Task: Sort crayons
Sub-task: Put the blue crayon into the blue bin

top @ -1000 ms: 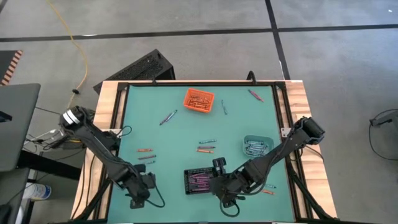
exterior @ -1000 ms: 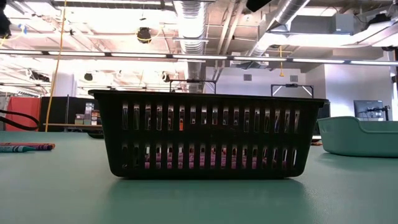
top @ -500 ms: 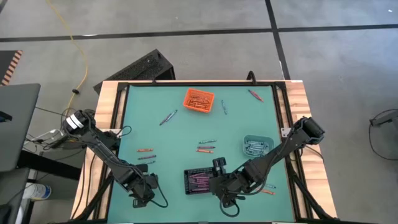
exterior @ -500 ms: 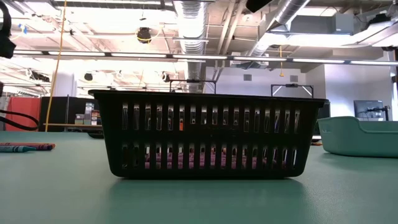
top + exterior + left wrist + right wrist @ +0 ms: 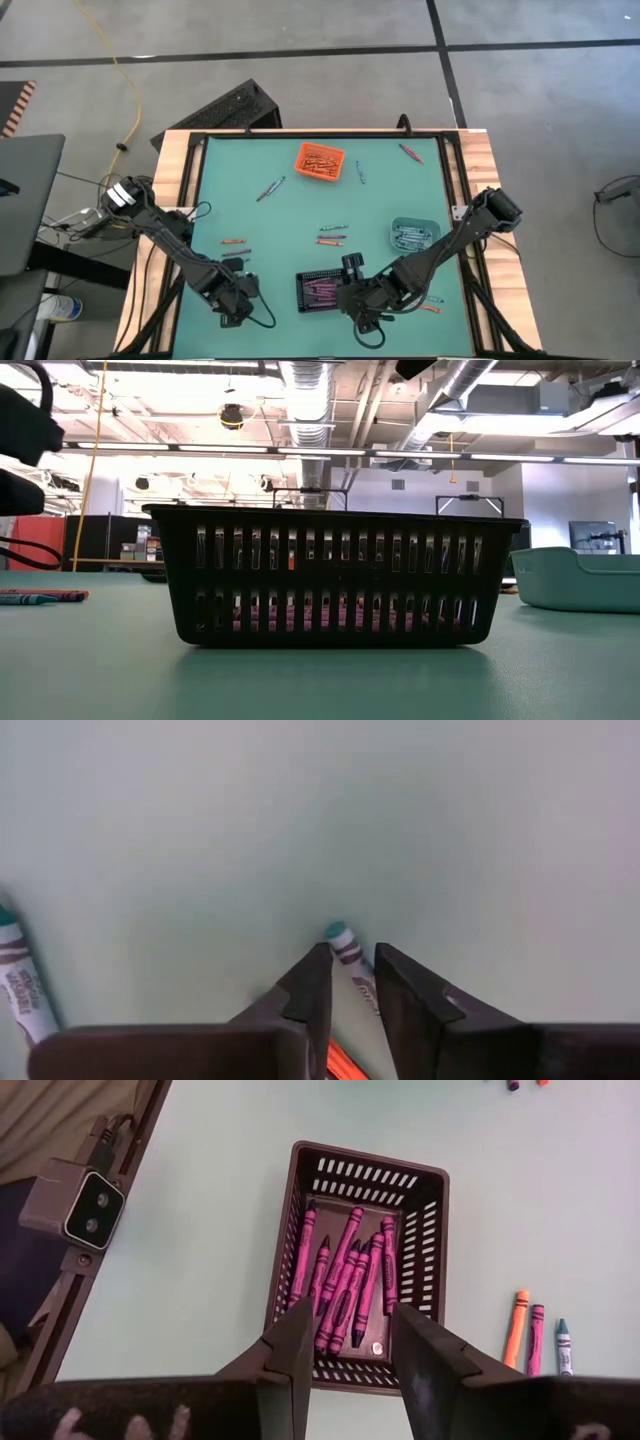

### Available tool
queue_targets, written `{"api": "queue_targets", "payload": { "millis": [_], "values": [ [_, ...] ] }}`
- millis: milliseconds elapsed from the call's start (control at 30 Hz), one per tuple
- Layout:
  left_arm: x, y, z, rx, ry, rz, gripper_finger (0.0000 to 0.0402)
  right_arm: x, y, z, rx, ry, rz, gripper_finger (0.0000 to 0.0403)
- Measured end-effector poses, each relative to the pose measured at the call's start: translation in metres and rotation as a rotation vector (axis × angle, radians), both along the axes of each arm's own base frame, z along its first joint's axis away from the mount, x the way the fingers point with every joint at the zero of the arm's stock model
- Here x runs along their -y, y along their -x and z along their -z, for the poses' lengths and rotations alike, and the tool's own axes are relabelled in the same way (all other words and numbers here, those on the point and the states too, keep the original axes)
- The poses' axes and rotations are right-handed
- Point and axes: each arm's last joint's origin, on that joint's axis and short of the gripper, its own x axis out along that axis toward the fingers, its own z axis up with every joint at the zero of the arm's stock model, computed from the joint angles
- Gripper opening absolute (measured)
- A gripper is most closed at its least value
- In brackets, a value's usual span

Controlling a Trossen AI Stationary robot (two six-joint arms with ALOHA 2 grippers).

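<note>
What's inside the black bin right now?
The black bin holds a loose pile of purple crayons, lying lengthwise, with the right gripper open above it. Whatever lies under the pile, or beneath the gripper at the near end, is covered.

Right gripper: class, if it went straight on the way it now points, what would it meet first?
The right gripper points down into the black bin, so it would probably first meet the purple crayons lying inside; depth is hard to judge from this view.
</note>
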Motion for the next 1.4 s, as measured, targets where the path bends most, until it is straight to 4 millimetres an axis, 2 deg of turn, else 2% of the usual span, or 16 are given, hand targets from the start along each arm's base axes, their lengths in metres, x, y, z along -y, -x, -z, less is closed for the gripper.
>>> {"api": "queue_targets", "payload": {
  "millis": [367,533,800,967,1133,1400],
  "values": [
    [-0.006,0.003,0.011,0.003,0.022,-0.022,0.0041,0.0,0.0,0.0,0.0,0.0,-0.001,0.0128],
    [-0.007,0.003,0.011,0.018,0.004,0.002,0.0038,0.0,0.0,0.0,0.0,0.0,-0.001,0.0128],
    [-0.007,0.002,0.012,0.039,-0.016,0.037,0.0006,0.0,0.0,0.0,-0.001,0.0,-0.002,0.0128],
    [-0.005,-0.001,0.011,0.082,-0.015,0.078,0.0007,0.0,0.0,0.0,-0.001,0.0,-0.002,0.0128],
    [0.002,-0.01,0.0,0.161,-0.032,0.144,0.001,0.0,0.0,0.0,-0.001,-0.001,-0.003,0.0128],
    [0.001,-0.016,-0.04,0.387,-0.115,0.226,0.001,-0.001,-0.003,-0.002,0.028,-0.015,-0.006,0.0128]
  ]
}}
